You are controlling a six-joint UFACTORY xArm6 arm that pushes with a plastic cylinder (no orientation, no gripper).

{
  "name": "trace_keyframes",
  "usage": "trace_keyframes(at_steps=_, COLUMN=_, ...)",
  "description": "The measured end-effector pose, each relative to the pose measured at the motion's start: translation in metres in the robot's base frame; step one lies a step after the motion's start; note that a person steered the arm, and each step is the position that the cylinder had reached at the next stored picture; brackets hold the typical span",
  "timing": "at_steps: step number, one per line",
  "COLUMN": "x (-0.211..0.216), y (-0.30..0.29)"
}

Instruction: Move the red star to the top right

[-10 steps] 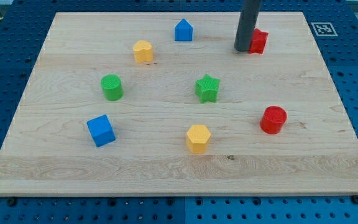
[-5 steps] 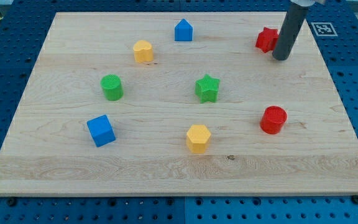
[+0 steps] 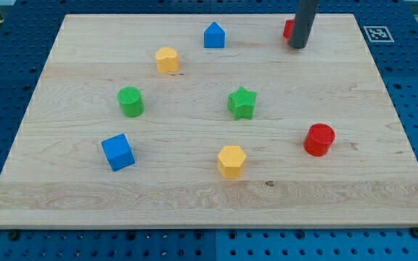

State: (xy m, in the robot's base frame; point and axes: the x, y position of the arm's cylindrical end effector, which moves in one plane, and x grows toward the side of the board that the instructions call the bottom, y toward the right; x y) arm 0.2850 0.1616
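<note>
The red star [image 3: 288, 29] sits near the view's top edge, right of centre, mostly hidden behind my dark rod; only its left side shows. My tip [image 3: 298, 46] rests on the board just below and right of the star, touching or nearly touching it.
On the wooden board [image 3: 383, 145] lie a blue house-shaped block [image 3: 214, 35], a yellow block [image 3: 167, 59], a green cylinder [image 3: 130, 101], a green star [image 3: 242, 103], a blue cube [image 3: 117, 152], a yellow hexagon [image 3: 231, 161] and a red cylinder [image 3: 319, 139]. A marker tag [image 3: 378, 33] is at the top right.
My tip went from the star's left to its right, then back left and up. The red star has been pushed up and left, closer to the top edge.
</note>
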Motion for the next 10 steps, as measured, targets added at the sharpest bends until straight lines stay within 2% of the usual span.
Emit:
trace_keyframes(at_steps=2, x=-0.019, y=-0.047)
trace_keyframes(at_steps=4, x=-0.031, y=-0.041)
trace_keyframes(at_steps=10, x=-0.023, y=0.038)
